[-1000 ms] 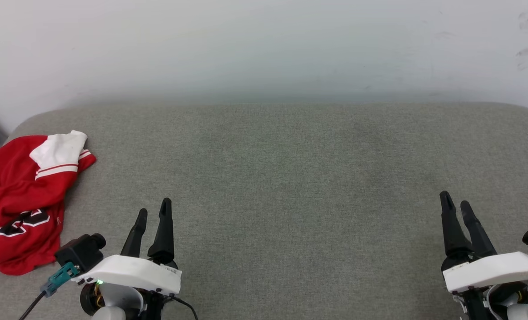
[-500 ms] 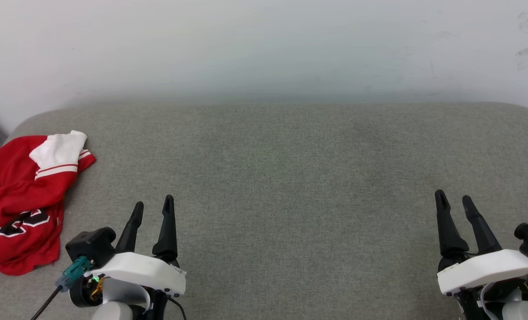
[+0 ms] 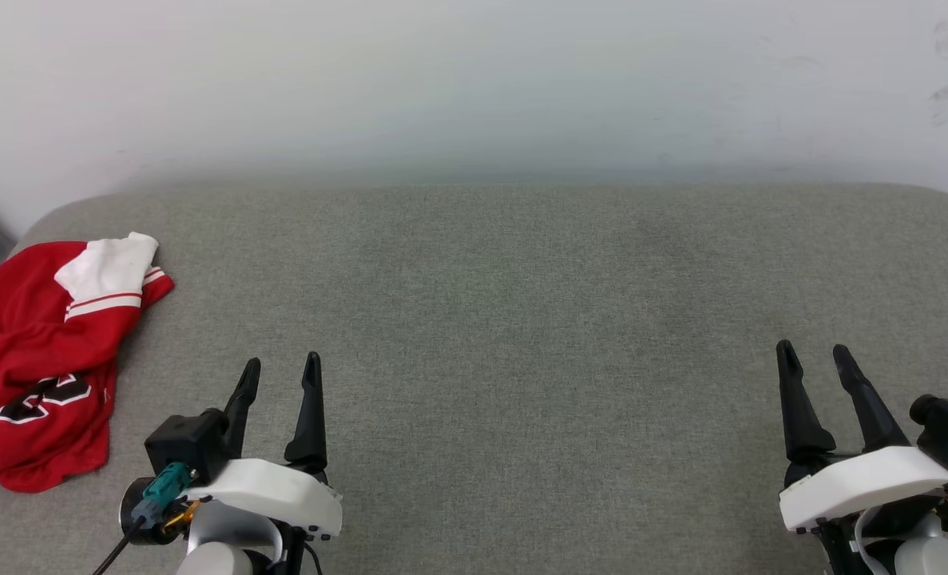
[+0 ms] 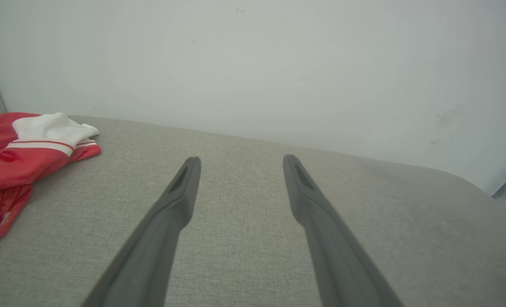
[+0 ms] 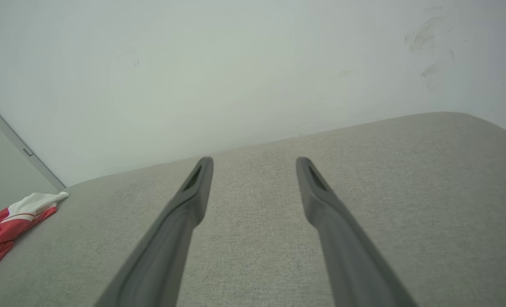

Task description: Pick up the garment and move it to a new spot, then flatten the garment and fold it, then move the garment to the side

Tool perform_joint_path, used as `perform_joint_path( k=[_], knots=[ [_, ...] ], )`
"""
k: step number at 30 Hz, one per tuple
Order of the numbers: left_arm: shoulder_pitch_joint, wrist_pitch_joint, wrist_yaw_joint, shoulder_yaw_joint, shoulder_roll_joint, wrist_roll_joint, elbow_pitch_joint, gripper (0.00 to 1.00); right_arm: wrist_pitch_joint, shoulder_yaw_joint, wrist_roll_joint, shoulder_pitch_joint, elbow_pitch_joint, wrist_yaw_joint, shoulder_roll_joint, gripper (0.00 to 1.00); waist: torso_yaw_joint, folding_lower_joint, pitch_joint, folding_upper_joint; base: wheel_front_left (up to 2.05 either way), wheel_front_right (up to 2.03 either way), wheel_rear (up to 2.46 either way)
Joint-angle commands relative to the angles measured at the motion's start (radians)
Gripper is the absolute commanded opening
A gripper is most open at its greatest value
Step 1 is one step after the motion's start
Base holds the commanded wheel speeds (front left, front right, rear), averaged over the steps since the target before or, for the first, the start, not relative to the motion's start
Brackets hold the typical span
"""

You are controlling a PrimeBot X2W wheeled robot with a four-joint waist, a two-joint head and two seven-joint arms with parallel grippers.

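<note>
**Red jersey (image 3: 30, 343) waiting at the far left, both grippers standing empty**

We are looking down on a grey fabric-covered surface (image 3: 521, 303) backed by a pale wall (image 3: 474, 80). The jersey is lying crumpled at the surface's left end. Its white striped trim panel is turned toward the wall, part of a black, white-outlined number is showing, and its left portion is running past the edge of the head view. Our left gripper (image 3: 282, 361) is poised just to the right of the heap and apart from it, fingers spread wide and holding nothing; the left wrist view is showing bare fabric between them. Our right gripper (image 3: 812, 349) is hanging well apart at the opposite end, likewise spread wide and empty. We are judging the first step, the pickup, as not yet begun. The next move is calling for the left arm to swing leftward and descend onto a raised fold, taking a generous pinch because thin cloth is prone to slipping. The bare middle of the surface is offering the new spot.
</note>
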Motion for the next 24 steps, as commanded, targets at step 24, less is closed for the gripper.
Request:
perform_joint_path(
  k=[24],
  knots=[
    [-0.022,-0.062,0.000,-0.015,-0.004,0.183,0.034,1.00,-0.029,-0.008,-0.232,0.004,-0.009,0.000,0.012,1.00,0.000,-0.0001,0.006,0.0000,0.00,0.00,0.00]
  ],
)
